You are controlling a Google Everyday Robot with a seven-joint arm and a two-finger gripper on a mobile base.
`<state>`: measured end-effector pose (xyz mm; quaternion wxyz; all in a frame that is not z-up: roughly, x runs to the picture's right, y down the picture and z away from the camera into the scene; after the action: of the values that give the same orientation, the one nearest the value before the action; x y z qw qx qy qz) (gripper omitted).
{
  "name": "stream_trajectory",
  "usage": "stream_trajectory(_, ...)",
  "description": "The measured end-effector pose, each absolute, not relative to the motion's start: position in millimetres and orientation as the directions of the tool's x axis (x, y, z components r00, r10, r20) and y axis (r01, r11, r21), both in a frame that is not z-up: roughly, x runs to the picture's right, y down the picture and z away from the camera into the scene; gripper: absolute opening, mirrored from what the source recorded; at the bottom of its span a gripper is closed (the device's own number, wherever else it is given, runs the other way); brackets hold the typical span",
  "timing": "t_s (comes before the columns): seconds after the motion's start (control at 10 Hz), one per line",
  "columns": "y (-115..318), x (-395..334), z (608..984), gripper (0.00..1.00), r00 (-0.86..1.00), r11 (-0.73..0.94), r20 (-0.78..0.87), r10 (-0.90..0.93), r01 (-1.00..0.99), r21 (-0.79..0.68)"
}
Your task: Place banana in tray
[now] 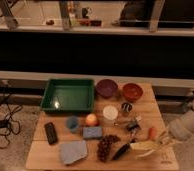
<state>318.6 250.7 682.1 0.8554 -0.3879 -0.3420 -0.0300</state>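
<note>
The pale yellow banana [146, 146] shows near the front right corner of the wooden table [55, 159]. My gripper [165, 140] comes in from the right on a pale arm and sits at the banana's right end; whether it touches the banana is unclear. The dark-green tray [49, 93] stands at the back left of the table, far from the gripper, with nothing in it.
A purple bowl [106, 88] and an orange bowl [132, 92] stand right of the tray. A white cup [110, 112], blue cup [72, 123], orange fruit [91, 119], blue sponge [92, 132], grapes [106, 146], grey cloth [73, 151], black remote [51, 132] and red pepper [151, 132] lie between.
</note>
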Motion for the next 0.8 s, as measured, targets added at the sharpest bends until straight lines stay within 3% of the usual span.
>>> stream_trajectory(0.5, 200, 275, 698, 0.03, 0.734, 0.702, 0.659, 0.161, 0.384, -0.599)
stream_trajectory(0.8, 202, 277, 698, 0.03, 0.735, 0.700, 0.657, 0.166, 0.382, -0.603)
